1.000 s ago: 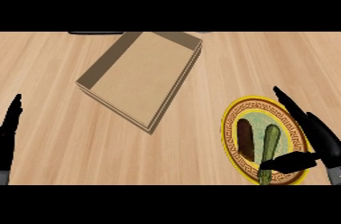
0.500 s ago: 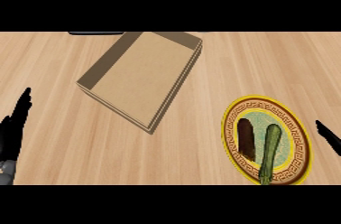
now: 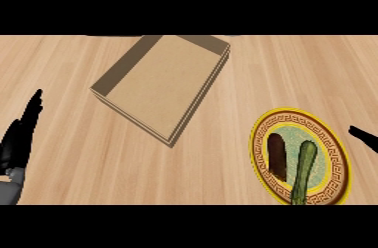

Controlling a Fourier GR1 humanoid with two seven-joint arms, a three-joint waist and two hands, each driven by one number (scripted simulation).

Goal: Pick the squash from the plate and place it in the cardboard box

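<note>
A long green squash [image 3: 303, 172] lies on a yellow-rimmed patterned plate [image 3: 334, 142] at the lower right, beside a dark brown oblong item [image 3: 277, 151]. A shallow cardboard box [image 3: 161, 81] sits open at the upper middle of the counter, turned at an angle. My left hand [image 3: 18, 137] rests at the left edge with straight fingers pointing up, holding nothing. Of my right hand [image 3: 363, 137] only a black fingertip shows at the right edge, just right of the plate and apart from the squash.
The light wooden counter [image 3: 88, 157] stretches between the box and the plate. A dark strip [image 3: 111, 35] shows at the far edge, behind the box.
My right hand has drawn back from over the plate to the right edge, leaving the squash lying there. The left hand has risen slightly at the left edge.
</note>
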